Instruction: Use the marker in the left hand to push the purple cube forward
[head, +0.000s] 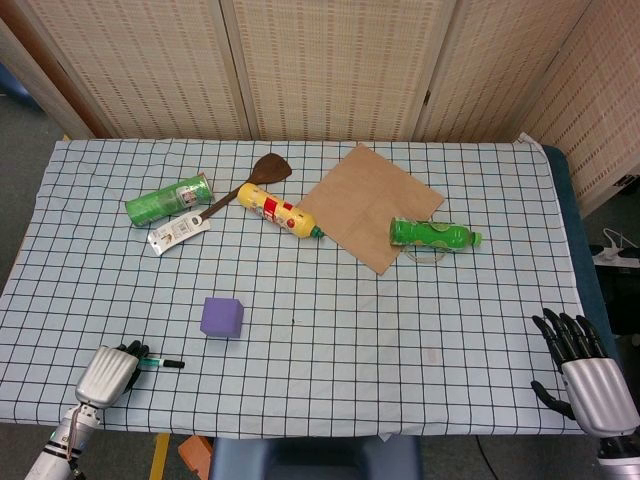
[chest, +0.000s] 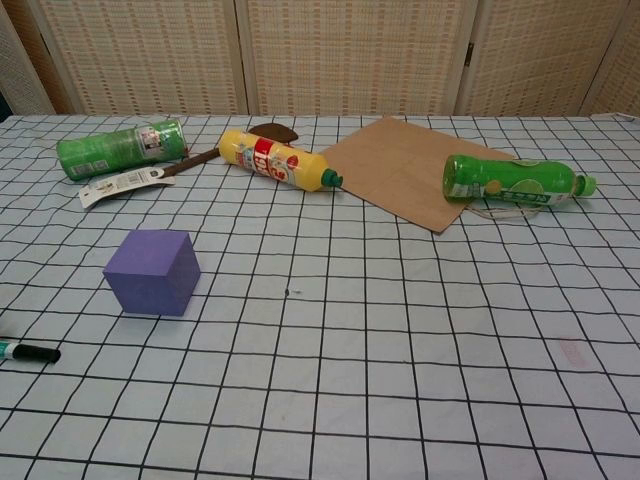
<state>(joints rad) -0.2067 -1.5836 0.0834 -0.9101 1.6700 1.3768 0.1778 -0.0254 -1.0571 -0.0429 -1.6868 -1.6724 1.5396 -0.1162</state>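
The purple cube (head: 222, 316) (chest: 152, 271) stands on the checked tablecloth, left of centre. Near the front left edge lies the green marker with its black cap (head: 162, 363) (chest: 28, 352), cap end pointing right. My left hand (head: 108, 374) has its fingers curled around the marker's rear end, which still rests on the cloth, down and to the left of the cube. My right hand (head: 585, 370) hangs off the table's front right corner with fingers spread, holding nothing. Neither hand shows in the chest view.
At the back left lie a green can (head: 168, 199), a white packet (head: 178, 232) and a brown spatula (head: 250, 183). A yellow bottle (head: 280, 210), a brown cardboard sheet (head: 368, 205) and a green bottle (head: 432, 234) lie further right, all well beyond the cube.
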